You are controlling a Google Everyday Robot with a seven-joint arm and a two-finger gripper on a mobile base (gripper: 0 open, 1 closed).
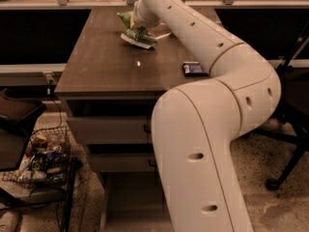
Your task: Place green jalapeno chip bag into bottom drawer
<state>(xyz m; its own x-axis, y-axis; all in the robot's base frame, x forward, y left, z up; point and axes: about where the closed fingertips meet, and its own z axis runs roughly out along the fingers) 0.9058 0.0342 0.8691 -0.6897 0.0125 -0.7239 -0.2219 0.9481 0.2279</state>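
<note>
The green jalapeno chip bag (136, 34) lies crumpled at the far middle of the brown countertop (104, 64). My gripper (138, 19) is at the end of the white arm, right above and against the bag; the arm hides its tips. The bottom drawer (130, 197) stands pulled out below the two upper drawers (108, 129), its flat floor partly hidden by my arm.
A flat dark blue packet (194, 68) lies on the counter's right side. A wire basket (41, 156) full of snacks stands on the floor at the left. A dark office chair base (285, 168) is at the right. A shelf edge runs along the back.
</note>
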